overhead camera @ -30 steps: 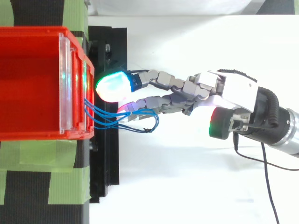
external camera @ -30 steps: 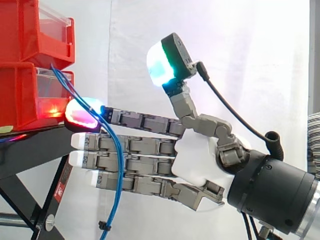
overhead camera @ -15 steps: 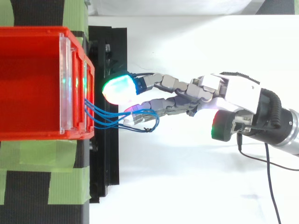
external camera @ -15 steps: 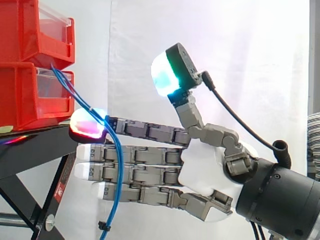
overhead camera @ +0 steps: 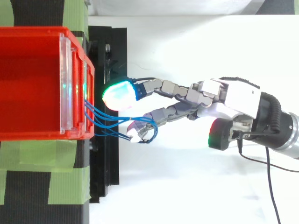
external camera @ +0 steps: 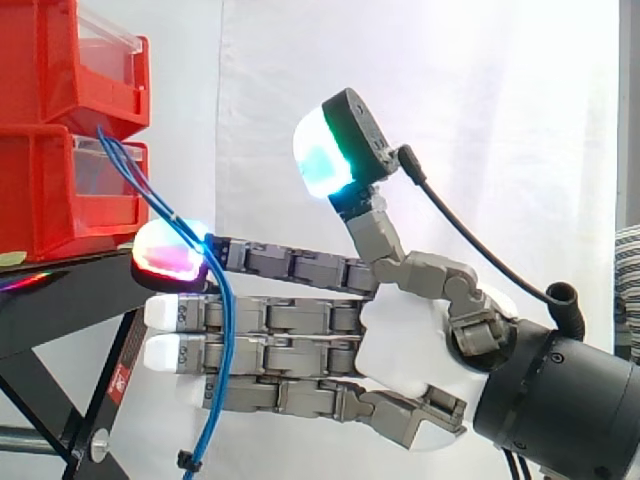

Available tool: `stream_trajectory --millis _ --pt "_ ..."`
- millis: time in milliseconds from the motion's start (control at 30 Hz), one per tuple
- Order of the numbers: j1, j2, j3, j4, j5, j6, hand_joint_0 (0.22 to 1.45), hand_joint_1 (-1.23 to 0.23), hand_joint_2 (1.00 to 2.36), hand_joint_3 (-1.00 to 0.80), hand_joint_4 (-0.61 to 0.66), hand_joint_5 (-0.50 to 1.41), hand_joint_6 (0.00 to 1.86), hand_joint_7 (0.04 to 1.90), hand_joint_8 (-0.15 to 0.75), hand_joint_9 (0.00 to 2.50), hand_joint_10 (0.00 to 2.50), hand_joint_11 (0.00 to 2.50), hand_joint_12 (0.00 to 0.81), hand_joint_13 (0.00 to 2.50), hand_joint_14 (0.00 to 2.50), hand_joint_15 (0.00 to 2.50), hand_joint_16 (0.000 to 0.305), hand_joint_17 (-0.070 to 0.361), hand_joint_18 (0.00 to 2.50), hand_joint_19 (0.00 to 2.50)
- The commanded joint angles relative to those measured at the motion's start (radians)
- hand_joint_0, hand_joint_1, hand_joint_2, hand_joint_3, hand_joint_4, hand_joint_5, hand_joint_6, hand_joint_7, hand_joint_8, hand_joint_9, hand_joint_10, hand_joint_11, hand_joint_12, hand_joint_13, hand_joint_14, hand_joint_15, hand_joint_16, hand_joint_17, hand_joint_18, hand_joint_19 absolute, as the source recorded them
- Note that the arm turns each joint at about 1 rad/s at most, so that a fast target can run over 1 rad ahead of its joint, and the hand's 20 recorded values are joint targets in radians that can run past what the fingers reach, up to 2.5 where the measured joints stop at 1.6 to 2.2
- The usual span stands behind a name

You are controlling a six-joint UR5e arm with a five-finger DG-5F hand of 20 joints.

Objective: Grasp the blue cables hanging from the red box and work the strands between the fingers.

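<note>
**Side and top views of the hand at the bins.** Nearest the side camera, the blue cables (external camera: 214,330) left the top front edge of the lower red bin (external camera: 50,195). They ran down across the front of the lower fingers (external camera: 280,318) and ended below them at a small black tie (external camera: 184,461).

Behind the strands the hand (external camera: 405,340) reached in from the right with its palm upright. Its fingers were straight and spread apart, clamped on nothing. The topmost finger, with its pad glowing red and blue, lay close to the bin's front, and the strands passed in front of it and the fingers beneath. The thumb (external camera: 330,150) stood raised well clear of the strands, its pad glowing cyan and white.

From above, the strands fanned out of the bin and gathered in a loop about one fingertip (overhead camera: 134,134). The neighbouring finger was spread to one side of them.

The lower bin, with an upper bin (external camera: 60,60) stacked on it, sat on a black stand (external camera: 70,300). The white curtain (external camera: 480,100) hung farthest back.
</note>
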Motion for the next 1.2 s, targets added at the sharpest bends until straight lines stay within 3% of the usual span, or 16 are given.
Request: stream_trajectory --millis 0,567,867,1167 --pt "0.005 0.0 0.0 0.0 0.001 -0.004 0.69 -0.36 1.0 -1.0 0.17 -0.34 0.0 0.63 0.38 0.65 0.01 0.41 0.426 0.74 0.01 0.5 0.064 0.143 0.51 0.27" --pt "0.023 0.0 0.0 -0.009 0.007 -0.004 0.72 -0.37 1.0 -1.0 0.17 -0.31 0.01 0.64 0.384 0.78 0.01 0.59 0.437 0.97 0.02 0.76 0.061 0.137 0.6 0.34" --pt "0.026 0.0 0.0 -0.012 0.007 -0.004 0.73 -0.39 1.0 -1.0 0.18 -0.29 0.01 0.65 0.39 0.86 0.02 0.74 0.448 1.09 0.02 1.01 0.06 0.134 0.78 0.55" --pt "0.026 0.0 0.0 -0.018 0.007 -0.004 0.73 -0.4 1.0 -1.0 0.19 -0.28 0.01 0.66 0.385 1.04 0.02 1.19 0.435 1.25 0.02 1.38 0.059 0.133 0.96 0.75"
